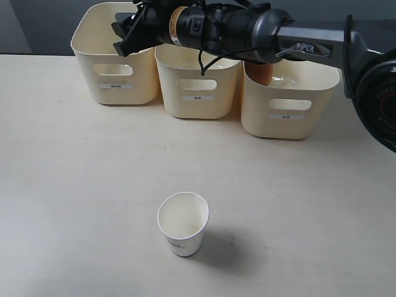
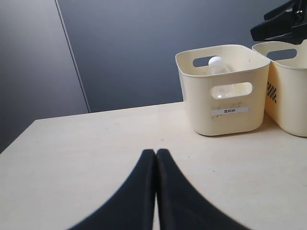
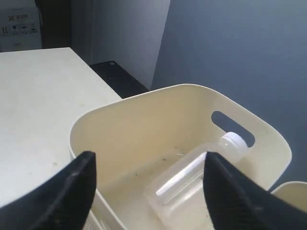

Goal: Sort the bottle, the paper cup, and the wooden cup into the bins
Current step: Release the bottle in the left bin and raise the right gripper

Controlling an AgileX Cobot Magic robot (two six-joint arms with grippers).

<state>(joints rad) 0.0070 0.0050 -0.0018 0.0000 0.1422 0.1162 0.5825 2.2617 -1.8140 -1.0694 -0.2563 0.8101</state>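
One white paper cup (image 1: 182, 224) is recorded upright, mouth upward, at the near centre of the table (image 1: 74, 185). It stands alone, well apart from all other items.

In the left wrist view the left gripper (image 2: 156, 153) is seen well above the table. Its two dark fingers (image 2: 134, 201) are pressed together along their length, and nothing is held between them.

Three cream plastic bins are counted in a row at the far side: the left bin (image 1: 105, 68), the middle bin (image 1: 179, 102) and the right bin (image 1: 260, 120). They stand just beside one another. One cut-out handle and one small white label are noted on each front.

One clear bottle (image 3: 187, 179) is found inside the left bin. It lies tilted, with its white cap (image 3: 233, 141) raised towards the far handle opening.

One reddish-brown wooden cup (image 1: 263, 75) is seen inside the right bin, partly hidden by the right arm (image 1: 266, 31).

The right arm is stretched leftward across the row. The right gripper (image 1: 124, 37) is placed over the left bin, above the bottle. Its two fingers (image 3: 72, 191) are spread wide apart, and nothing is gripped.
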